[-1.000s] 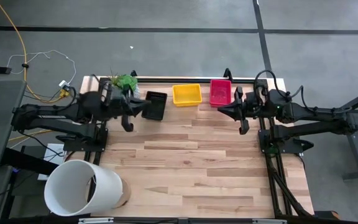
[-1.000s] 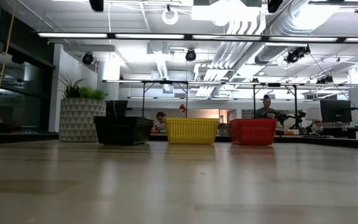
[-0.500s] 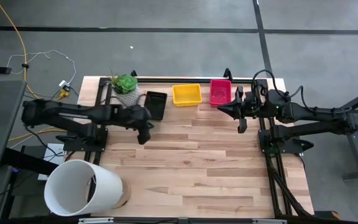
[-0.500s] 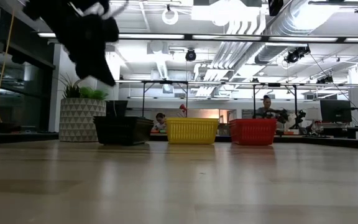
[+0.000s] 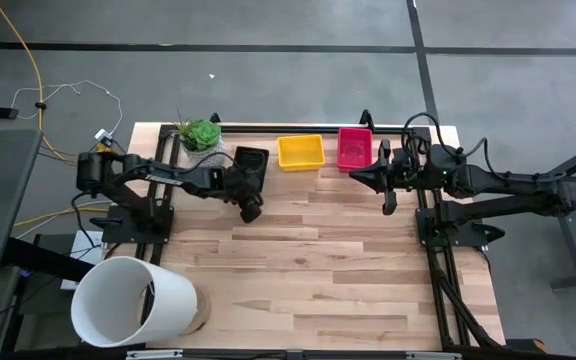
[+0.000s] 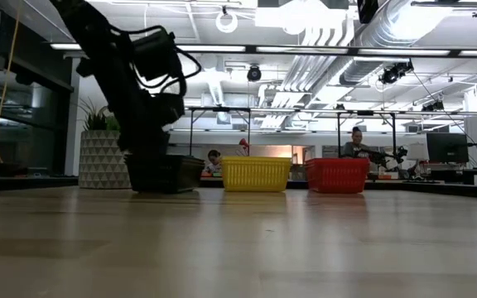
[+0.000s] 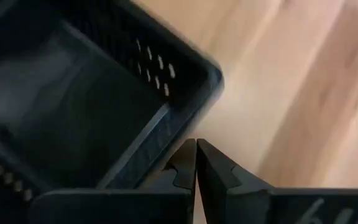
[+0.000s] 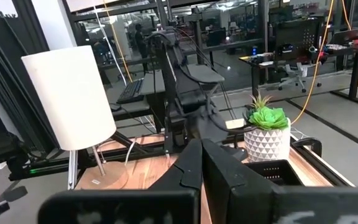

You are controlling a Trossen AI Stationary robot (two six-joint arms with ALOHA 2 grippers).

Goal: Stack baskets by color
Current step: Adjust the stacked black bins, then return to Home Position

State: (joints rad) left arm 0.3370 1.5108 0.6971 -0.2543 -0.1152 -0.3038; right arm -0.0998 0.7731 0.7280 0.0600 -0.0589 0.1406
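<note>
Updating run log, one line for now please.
left hand: shut, over black basket corner | right hand: shut, waiting | baskets: unstacked

Grey floor (image 5: 268,60) surrounds the wooden table (image 5: 308,270); ceiling pipes (image 6: 346,25) run overhead.

The left gripper (image 5: 253,212) hangs, fingers together, at the black basket's (image 5: 250,166) near corner — bare table (image 5: 318,260) lies open beyond it. The plant pot (image 5: 202,140) crowds its left side; the yellow basket (image 5: 300,152) stands just past.
</note>
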